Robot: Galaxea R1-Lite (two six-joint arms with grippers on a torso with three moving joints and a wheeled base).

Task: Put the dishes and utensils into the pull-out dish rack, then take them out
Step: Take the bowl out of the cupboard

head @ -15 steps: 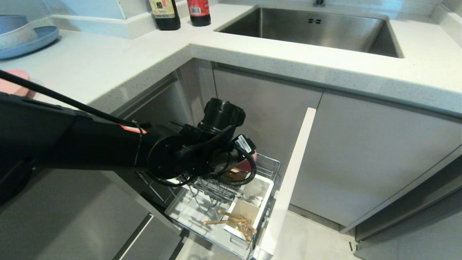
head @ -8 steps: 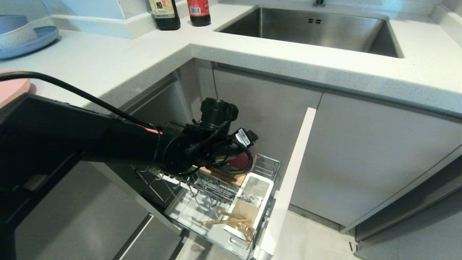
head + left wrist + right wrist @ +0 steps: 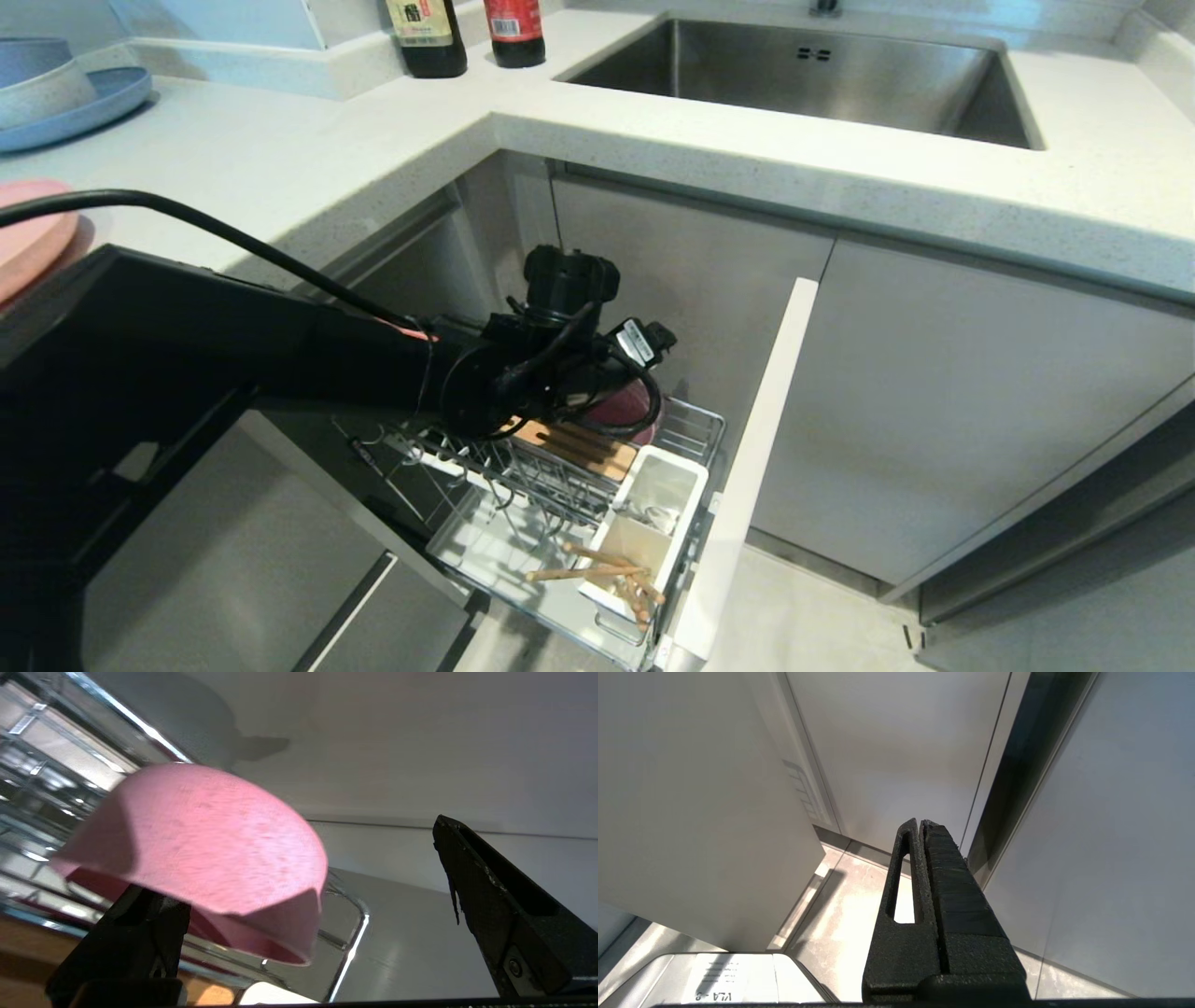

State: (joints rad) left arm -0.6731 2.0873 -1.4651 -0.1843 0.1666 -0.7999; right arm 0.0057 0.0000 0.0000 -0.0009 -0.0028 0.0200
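The pull-out dish rack (image 3: 695, 422) stands drawn out under the counter. My left gripper (image 3: 289, 858) is open at its back corner. The small pink bowl (image 3: 196, 854) lies on its side on the rack wires, and one finger (image 3: 126, 942) is against its rim. The other finger (image 3: 504, 905) stands far off it. In the head view my wrist hides most of the bowl (image 3: 624, 411). The chopsticks (image 3: 597, 563) lie across the front of the white utensil cup (image 3: 691, 471). The pink plate (image 3: 28, 233) sits on the counter at the left. My right gripper (image 3: 920, 823) hangs shut beside the cabinets.
The rack's white front panel (image 3: 747, 467) juts out to the right of the basket. A wooden strip (image 3: 569, 446) crosses the rack. A blue plate with stacked bowls (image 3: 65, 93), two bottles (image 3: 429, 37) and the sink (image 3: 803, 79) are on the counter.
My left wrist has shifted toward the rack's back corner, uncovering the wooden strip and part of the pink bowl. The forearm has moved sideways, and more of the pink plate shows.
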